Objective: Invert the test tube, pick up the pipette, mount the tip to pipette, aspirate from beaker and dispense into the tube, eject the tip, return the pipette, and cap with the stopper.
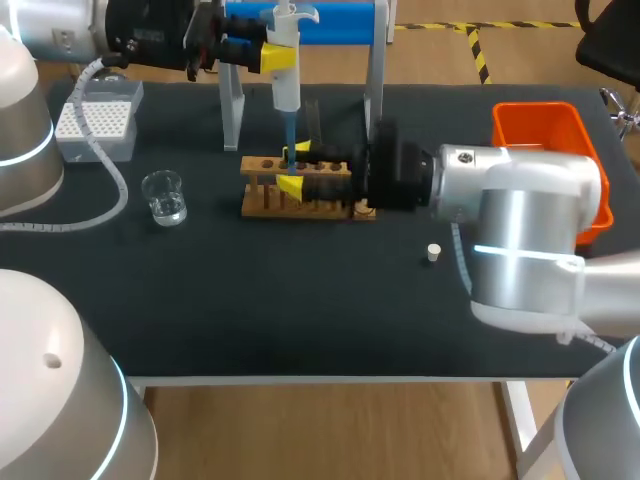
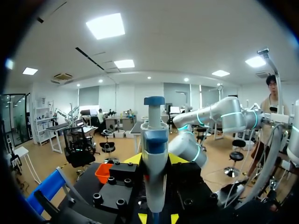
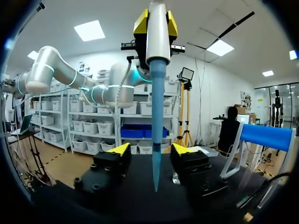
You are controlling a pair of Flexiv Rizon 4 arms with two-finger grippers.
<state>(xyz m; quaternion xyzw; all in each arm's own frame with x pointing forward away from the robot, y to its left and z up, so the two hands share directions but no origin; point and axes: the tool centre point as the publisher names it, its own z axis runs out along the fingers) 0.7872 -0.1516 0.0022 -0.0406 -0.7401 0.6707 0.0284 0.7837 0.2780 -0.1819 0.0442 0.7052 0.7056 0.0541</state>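
1. Closest to the left wrist camera stands the pipette (image 2: pixel 154 154), upright and clamped from both sides by the left tool (image 2: pixel 157 215). Gripping the body keeps the plunger end free and the tip plumb.
2. Its blue tip (image 3: pixel 155 140) is mounted and hangs between the fingers (image 3: pixel 120 150) of the right tool (image 3: pixel 150 151), touching neither.
3. That right tool is held sideways high above the wooden rack (image 1: pixel 262 200), fingers spread wide on either side of the tip. I judge this is to let go of the tip just mounted.
4. The test tube I cannot make out. Being clear glass, it is probably in the rack under the tip, but no view settles that, nor whether the tip carries liquid.
5. From how things lie, the step in hand looks like mounting the tip to the pipette.
6. Around it, the beaker (image 1: pixel 163 197) with a little water stands well left of the rack, and the white tip box (image 1: pixel 96 118) sits beyond it near the tabletop (image 1: pixel 300 310) edge. The small stopper (image 1: pixel 432 252) lies alone by the right arm (image 1: pixel 520 220). The orange bin (image 1: pixel 540 125) sits at the right, likely for the ejected tip.
7. In the way, the stand posts (image 1: pixel 372 95) rise just behind the rack, close to the pipette's path home. The right arm's wrist also covers the rack's right end.
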